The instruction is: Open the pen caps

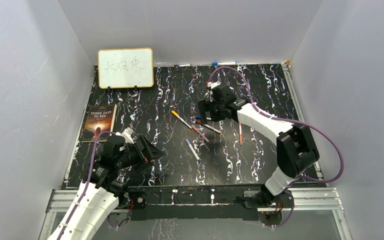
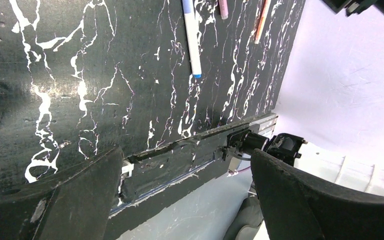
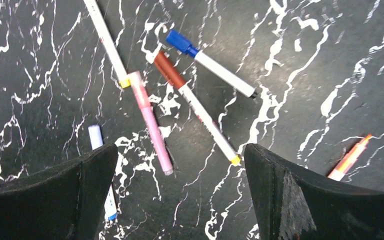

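Hiding behind a finger (image 3: 300, 200): orange pen (image 3: 352, 157) end, right of red cap (image 3: 169, 70) | right gripper (image 3: 180, 155), left gripper (image 2: 186, 154): splayed wide, empty

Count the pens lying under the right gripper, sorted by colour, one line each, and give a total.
Blue-capped pen: 1
Red-brown-capped pen: 1
Pink pen: 1
Orange pen: 1
Pale blue-ended pen: 1
White pen with a yellow band: 1
Total: 6
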### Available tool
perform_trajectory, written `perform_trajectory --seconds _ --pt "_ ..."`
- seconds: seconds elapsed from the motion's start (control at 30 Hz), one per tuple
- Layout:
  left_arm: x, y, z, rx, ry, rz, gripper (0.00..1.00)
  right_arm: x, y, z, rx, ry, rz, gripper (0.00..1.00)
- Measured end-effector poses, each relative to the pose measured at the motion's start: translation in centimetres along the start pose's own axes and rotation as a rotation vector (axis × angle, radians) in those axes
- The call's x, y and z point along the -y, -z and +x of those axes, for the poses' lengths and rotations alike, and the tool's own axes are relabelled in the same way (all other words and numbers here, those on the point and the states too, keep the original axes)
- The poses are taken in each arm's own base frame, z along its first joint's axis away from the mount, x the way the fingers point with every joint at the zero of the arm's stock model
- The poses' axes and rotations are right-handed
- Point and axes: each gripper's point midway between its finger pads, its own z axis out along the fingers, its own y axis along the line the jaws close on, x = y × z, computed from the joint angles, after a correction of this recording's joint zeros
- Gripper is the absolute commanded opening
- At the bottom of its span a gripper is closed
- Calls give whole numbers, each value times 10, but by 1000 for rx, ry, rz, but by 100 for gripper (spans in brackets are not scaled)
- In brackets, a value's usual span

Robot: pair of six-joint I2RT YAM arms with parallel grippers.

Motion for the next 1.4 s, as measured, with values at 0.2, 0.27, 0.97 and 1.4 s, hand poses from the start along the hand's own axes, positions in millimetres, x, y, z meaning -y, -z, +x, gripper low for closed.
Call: perform_trajectory --seconds 0.2,0.27,0.97,1.4 --pt "-4 -5 2 -17 8 -13 98 15 5 -19 43 -28 34 98" --pt "-5 -5 2 -21 8 -18 98 16 6 -22 50 -26 38 97" --pt "-4 -9 2 -38 14 -23 98 14 -69 -87 71 -37 61 80" --pt "-3 -12 0 -47 9 -25 98 1 -89 -59 -5 -33 -18 67"
